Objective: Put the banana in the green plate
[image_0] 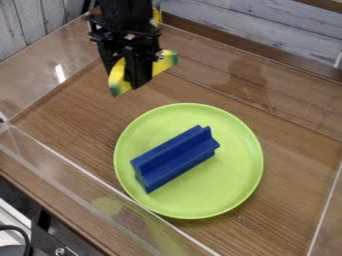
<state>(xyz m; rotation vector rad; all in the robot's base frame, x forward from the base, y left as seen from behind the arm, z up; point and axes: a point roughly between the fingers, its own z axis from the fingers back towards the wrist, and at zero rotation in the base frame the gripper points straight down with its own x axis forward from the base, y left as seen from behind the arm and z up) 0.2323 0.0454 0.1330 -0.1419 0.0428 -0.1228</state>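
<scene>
A: Where is your gripper (124, 62) relative to the green plate (190, 160)?
B: Your gripper is raised beyond the plate's far left edge, as seen by the camera, clenched on the banana (138, 72).
A: How does your banana lie?
B: You hold it aloft, tilted, apart from the plate; its yellow body shows on both sides of the dark fingers.
A: What occupies your plate?
B: A blue ridged block (175, 159) rests diagonally inside the plate's rim.
</scene>
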